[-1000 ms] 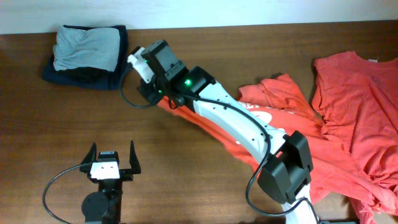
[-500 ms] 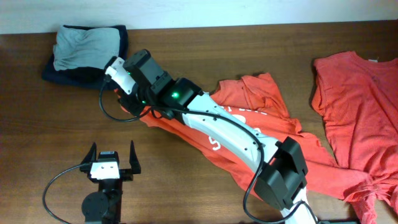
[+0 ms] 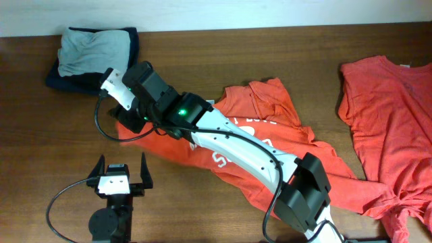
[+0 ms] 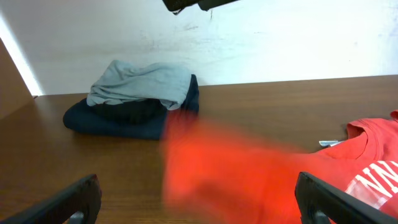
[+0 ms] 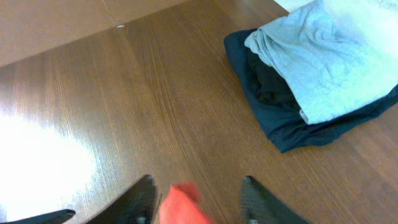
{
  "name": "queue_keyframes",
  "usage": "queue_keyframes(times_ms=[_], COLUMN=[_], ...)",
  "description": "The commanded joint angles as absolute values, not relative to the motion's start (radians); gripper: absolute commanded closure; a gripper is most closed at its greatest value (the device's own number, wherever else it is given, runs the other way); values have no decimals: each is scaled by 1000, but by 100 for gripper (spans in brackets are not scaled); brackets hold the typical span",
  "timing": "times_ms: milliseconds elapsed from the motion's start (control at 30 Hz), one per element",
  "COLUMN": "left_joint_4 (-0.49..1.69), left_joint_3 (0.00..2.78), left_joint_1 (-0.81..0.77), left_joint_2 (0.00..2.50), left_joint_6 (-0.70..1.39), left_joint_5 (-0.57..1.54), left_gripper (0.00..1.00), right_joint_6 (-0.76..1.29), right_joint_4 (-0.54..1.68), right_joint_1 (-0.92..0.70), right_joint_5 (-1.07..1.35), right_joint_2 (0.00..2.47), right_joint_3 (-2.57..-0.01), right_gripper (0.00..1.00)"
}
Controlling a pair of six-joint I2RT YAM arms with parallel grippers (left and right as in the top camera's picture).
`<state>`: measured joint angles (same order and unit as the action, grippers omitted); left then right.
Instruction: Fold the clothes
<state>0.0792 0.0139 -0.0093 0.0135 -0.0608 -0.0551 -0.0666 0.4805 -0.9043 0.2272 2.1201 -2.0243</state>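
Wooden worktop (image 3: 270,54): orange-red T-shirt (image 3: 250,108) is bunched, hem seen loose between half-parted right fingers (image 5: 140,196). Nothing is held by wide-open left fingers (image 4: 74,196). Hem could be snagged on withdrawal, or shoved into folded pile (image 3: 94,54) just beyond.

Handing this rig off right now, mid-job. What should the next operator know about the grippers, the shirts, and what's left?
Left gripper: open, empty, at the near left of the table, off the cloth.
Right gripper: reached across to the left, jaws apart, a bit of orange cloth between them; it does not look clamped.
Shirts: one orange shirt lies rumpled mid-table under the right arm, white lettering up. The second orange shirt lies rumpled at the right edge.
Done: neither orange shirt is folded. A grey and navy pile sits at the far left corner.
Left: flatten and fold both.
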Motion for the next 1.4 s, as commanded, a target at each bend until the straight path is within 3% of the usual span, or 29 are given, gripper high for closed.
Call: queue_keyframes(times_ms=[0, 67, 333, 567, 833, 1100, 1367], left_joint_4=[80, 80, 80, 80, 80, 80, 80], left_joint_3=[9, 9, 9, 9, 9, 9, 9], left_joint_1=[-13, -13, -13, -13, -13, -13, -13], left_joint_2=[7, 7, 7, 7, 7, 7, 7], left_joint_6=[-73, -73, -73, -73, -73, -73, -73], left_joint_5=[-47, -47, -47, -47, -47, -47, -47], left_gripper=[1, 1, 1, 1, 1, 1, 1], right_joint_6=[-63, -62, 16, 15, 17, 76, 277], right_joint_4=[474, 479, 696, 947, 997, 968, 934], right_joint_1=[-910, -896, -698, -485, -289, -255, -258], right_joint_5=[236, 233, 110, -103, -123, -83, -83], right_joint_2=[2122, 2107, 1980, 1991, 2057, 2180, 2299], right_joint_3=[-2037, -2037, -2047, -2047, -2025, -2010, -2010], right_gripper=[40, 34, 34, 42, 48, 48, 48])
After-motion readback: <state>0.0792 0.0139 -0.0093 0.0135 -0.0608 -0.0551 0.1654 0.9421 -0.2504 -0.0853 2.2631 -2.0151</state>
